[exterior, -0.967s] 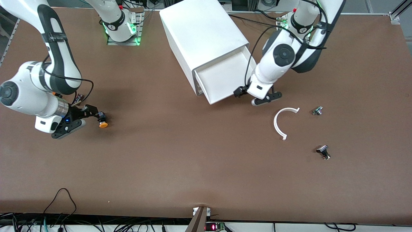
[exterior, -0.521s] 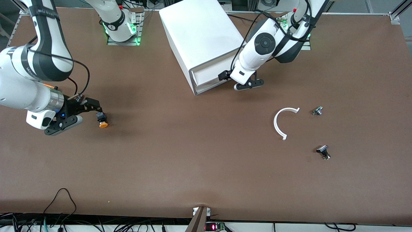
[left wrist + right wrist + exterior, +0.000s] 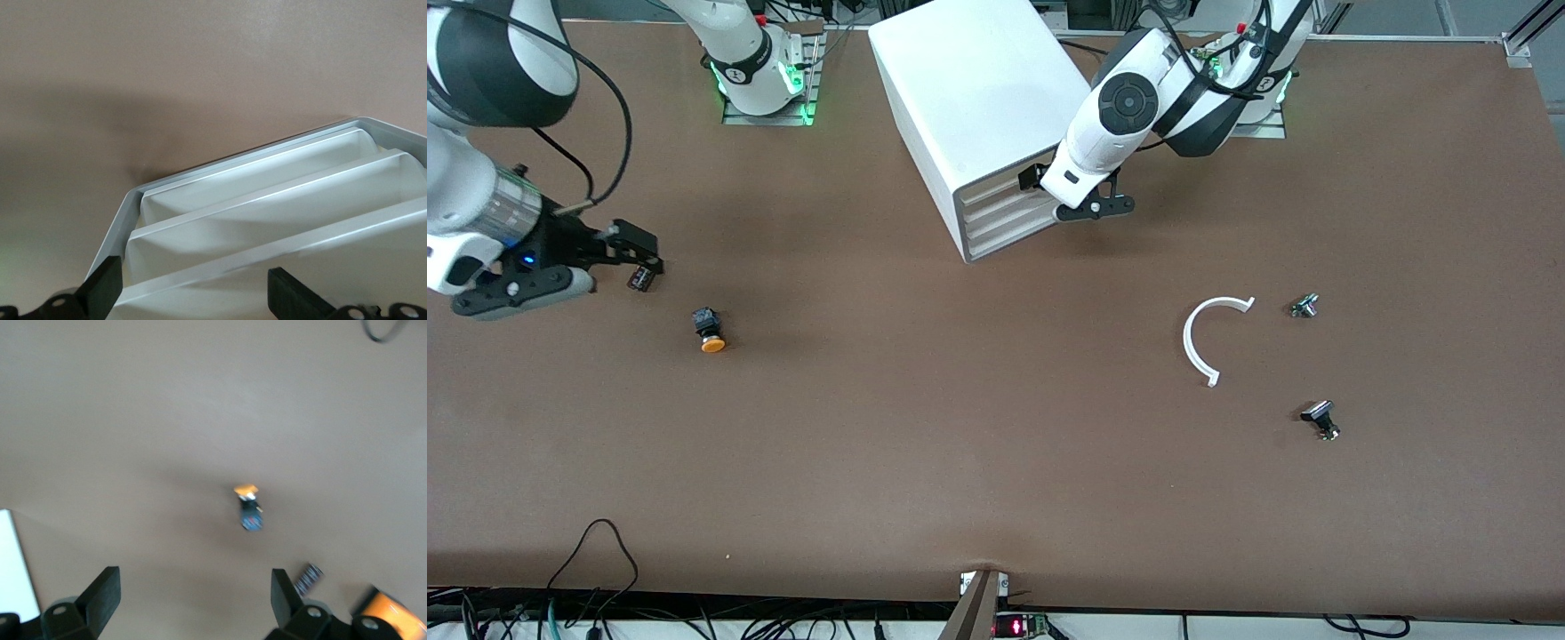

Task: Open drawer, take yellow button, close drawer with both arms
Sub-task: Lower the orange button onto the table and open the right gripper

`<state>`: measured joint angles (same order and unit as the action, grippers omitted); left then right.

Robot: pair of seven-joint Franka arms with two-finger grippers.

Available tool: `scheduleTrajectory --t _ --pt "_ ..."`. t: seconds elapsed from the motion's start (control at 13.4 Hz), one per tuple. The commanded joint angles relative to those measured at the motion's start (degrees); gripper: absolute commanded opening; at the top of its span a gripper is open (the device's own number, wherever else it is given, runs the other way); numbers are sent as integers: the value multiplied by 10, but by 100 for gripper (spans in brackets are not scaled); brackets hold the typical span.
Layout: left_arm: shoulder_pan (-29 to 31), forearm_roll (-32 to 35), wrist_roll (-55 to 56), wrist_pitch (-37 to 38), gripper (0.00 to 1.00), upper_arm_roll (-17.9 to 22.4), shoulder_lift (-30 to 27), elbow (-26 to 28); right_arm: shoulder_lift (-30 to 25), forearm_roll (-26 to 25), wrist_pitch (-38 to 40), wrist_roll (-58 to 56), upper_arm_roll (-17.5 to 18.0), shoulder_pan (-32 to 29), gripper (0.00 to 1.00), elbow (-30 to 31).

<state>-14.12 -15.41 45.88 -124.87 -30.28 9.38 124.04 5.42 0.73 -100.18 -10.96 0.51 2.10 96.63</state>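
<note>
**While the button lies loose on the table, both grippers hang empty**

Since all four drawer fronts sit flush in the cabinet (image 3: 978,89), the drawer (image 3: 1005,218) reads as closed, and the button (image 3: 711,333) is out of it, so the task looks all but done.

The button rests on the bare table toward the right arm's end, well apart from the cabinet and nearer the front camera. It lies on its side. In the front view its long axis runs from about eleven o'clock, at the dark body, to five o'clock, at the orange cap.

The right gripper (image 3: 614,262) hovers with its jaws spread wide and nothing between them. In the front view the button lies at about four o'clock from it, near but clear of the fingers. A small ribbed block (image 3: 640,278) sits closer to the fingertips than the button does. The right wrist view shows the button (image 3: 248,507) on the table ahead of the open jaws.

The left gripper (image 3: 1080,197) is also fully open and empty, up against the cabinet's front by the drawer faces (image 3: 267,207).

The right arm is far the nearer to the button. Any further reach for it should fall to that arm, with the jaws turned across the eleven-to-five axis.
</note>
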Motion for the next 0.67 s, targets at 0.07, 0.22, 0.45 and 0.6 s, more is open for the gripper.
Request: scheduleTrajectory --t 0.07,0.22,0.45,0.6 --pt "30 7 -54 -23 100 84 2 -14 -15 -71 105 130 8 1 100 -49" --pt "32 6 -86 -48 100 144 -2 -35 -9 -67 151 151 5 -2 100 -94" --pt "33 8 -102 -63 100 210 -19 -69 -6 -54 156 152 2 -4 100 -106" --pt "37 24 -167 -57 100 253 -51 -75 -8 -50 163 150 1 -4 100 -104"
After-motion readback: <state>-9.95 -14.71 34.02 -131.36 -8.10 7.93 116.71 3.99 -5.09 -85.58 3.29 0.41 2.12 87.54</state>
